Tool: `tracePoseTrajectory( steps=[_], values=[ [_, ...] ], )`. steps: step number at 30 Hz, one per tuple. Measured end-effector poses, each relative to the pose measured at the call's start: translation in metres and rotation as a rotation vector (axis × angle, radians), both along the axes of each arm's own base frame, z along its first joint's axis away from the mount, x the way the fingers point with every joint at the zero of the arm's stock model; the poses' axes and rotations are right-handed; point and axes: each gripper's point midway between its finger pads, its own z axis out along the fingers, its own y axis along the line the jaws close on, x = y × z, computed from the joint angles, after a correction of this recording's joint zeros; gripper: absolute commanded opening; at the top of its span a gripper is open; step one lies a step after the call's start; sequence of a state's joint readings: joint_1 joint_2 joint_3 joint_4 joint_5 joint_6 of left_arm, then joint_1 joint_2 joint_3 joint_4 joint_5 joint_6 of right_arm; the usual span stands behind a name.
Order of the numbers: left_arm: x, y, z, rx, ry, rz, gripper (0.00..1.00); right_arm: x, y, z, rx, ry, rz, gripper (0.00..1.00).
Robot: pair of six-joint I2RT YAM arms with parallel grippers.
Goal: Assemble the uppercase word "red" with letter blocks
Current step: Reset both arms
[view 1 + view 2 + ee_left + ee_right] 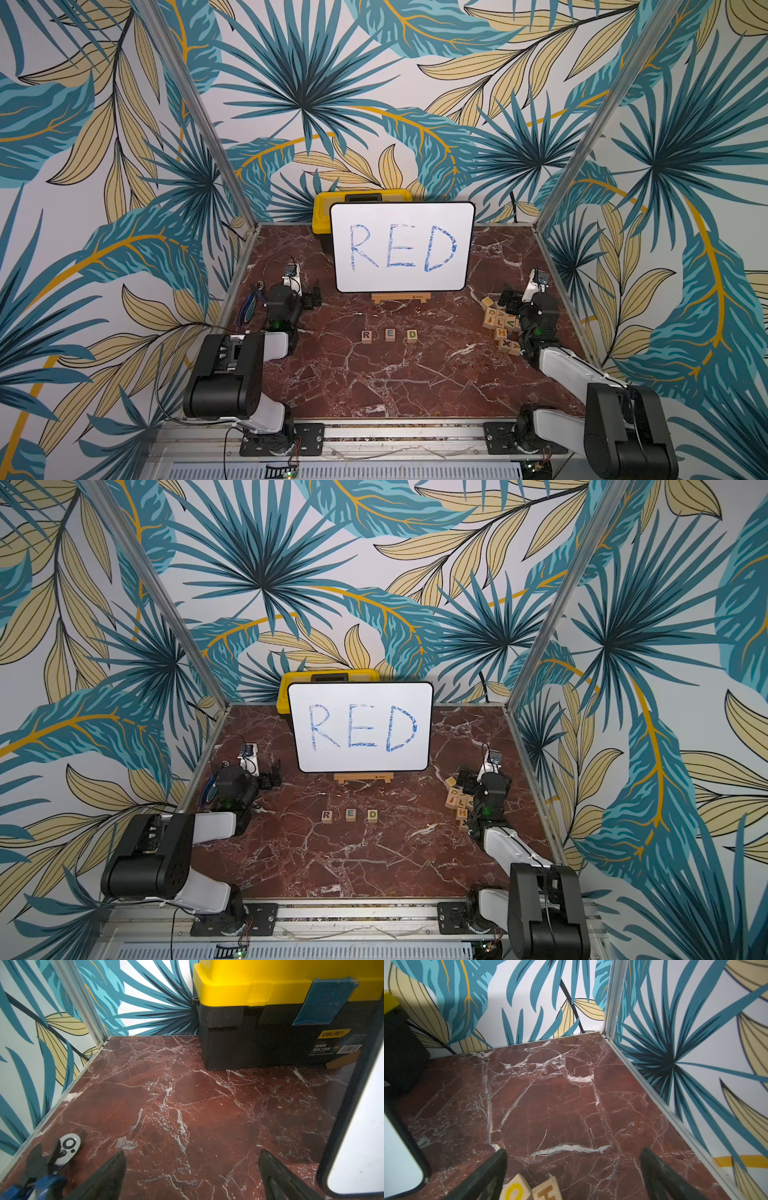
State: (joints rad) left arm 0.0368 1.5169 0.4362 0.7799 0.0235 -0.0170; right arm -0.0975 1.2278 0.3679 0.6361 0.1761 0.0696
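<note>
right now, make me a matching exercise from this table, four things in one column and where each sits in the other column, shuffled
Things
1. light-wood cube printed with a dark R
2. light-wood cube printed with a blue E
3. light-wood cube printed with a green D
4. white board with blue handwritten RED

Places
a. middle of the row of three
b. propped on a small wooden stand, behind the row
c. left end of the row
d. right end of the row

Pairs: 1-c, 2-a, 3-d, 4-b
</note>
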Motion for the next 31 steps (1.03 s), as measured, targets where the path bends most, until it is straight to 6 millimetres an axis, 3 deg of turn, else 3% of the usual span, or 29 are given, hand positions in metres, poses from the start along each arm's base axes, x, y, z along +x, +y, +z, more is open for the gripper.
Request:
tracePoseTrajectory(
  steps=[6,9,15,31],
  values=[
    [0.001,0.000,0.004,-0.001,-0.018,0.001,1.00,0.018,0.014,-0.038,0.040,0.044,0.083,1.00],
    [0.001,0.000,0.004,-0.001,-0.018,0.001,1.00,0.015,0.016,-0.056,0.051,0.079,0.095,1.00],
    [0.001,0.000,0.004,-0.001,-0.018,0.001,1.00,0.020,0.018,-0.043,0.047,0.028,0.109,1.00],
    [0.001,0.000,0.004,-0.001,-0.018,0.001,1.00,0.020,0.020,-0.042,0.050,0.026,0.117,1.00]
  ],
)
